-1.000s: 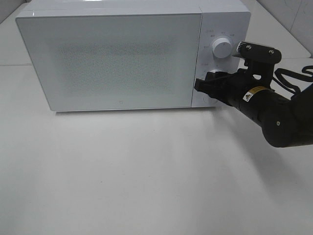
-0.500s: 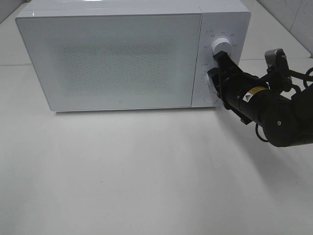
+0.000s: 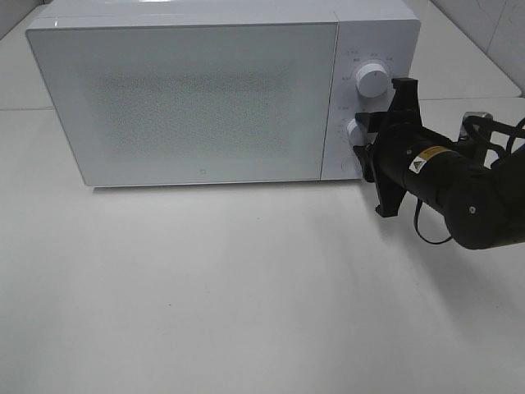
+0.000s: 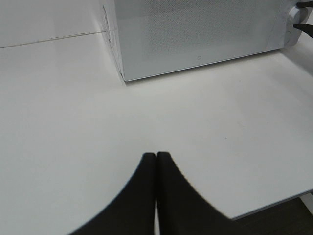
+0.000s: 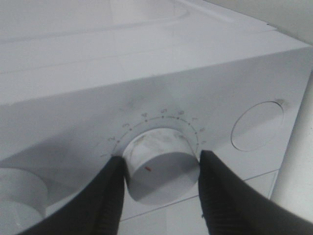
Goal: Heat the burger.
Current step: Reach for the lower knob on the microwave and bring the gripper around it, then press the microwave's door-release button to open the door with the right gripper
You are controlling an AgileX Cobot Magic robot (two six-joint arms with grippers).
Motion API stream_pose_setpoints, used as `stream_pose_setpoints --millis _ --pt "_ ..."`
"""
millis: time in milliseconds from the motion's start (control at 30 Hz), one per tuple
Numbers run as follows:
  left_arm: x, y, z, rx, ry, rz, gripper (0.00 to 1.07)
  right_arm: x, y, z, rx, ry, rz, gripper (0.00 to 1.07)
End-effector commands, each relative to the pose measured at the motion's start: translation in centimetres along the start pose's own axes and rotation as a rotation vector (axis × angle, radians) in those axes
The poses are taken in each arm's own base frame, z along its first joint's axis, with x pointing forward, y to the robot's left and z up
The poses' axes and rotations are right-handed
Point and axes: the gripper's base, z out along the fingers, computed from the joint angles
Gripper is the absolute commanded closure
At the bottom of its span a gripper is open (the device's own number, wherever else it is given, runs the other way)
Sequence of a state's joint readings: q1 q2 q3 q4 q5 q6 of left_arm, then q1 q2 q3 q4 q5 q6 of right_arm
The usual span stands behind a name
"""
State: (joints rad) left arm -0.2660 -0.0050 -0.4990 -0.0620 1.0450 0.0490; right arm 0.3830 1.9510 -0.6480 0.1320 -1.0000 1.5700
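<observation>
The burger is out of view; the white microwave point(image 3: 189, 98) has its door shut. My right gripper point(image 3: 365, 144) is at the microwave's control panel, its two black fingers point(image 5: 110, 196) shut on the lower white knob point(image 5: 159, 166), one on each side. The knob's red mark is just left of its centre in the right wrist view. The upper knob point(image 3: 372, 80) is free. My left gripper point(image 4: 155, 196) is shut and empty over the white table in front of the microwave's left corner point(image 4: 122, 78); it does not show in the exterior high view.
The microwave stands at the back of the white table point(image 3: 246, 287). A round door-release button point(image 5: 257, 125) sits beside the lower knob. The table's front edge point(image 4: 274, 205) shows in the left wrist view. The right arm point(image 3: 459, 185) reaches in from the right.
My right wrist has rolled while at the control panel, turning the gripper around the lower knob. The upper knob, partly covered half a second ago, is now uncovered. The microwave has not moved.
</observation>
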Motion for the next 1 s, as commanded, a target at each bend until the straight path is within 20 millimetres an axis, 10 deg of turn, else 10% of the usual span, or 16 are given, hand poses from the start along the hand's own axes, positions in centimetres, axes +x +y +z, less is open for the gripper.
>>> stream_pose_setpoints --millis 33,300,667,1000 --pt "0.12 -0.03 -0.20 -0.002 -0.026 -0.003 1.07 0.53 0.51 0.20 -0.024 0.045 -0.002 1.07" --pt "0.12 -0.03 -0.20 -0.002 -0.026 -0.003 1.07 0.42 0.64 0.21 -0.040 0.037 -0.078 0.98" --pt "0.12 -0.03 -0.20 -0.002 -0.026 -0.003 1.07 0.38 0.65 0.21 -0.042 0.031 -0.127 0.28" --pt "0.12 -0.03 -0.20 -0.002 -0.026 -0.003 1.07 1.11 0.66 0.14 -0.051 0.109 -0.290 0.33"
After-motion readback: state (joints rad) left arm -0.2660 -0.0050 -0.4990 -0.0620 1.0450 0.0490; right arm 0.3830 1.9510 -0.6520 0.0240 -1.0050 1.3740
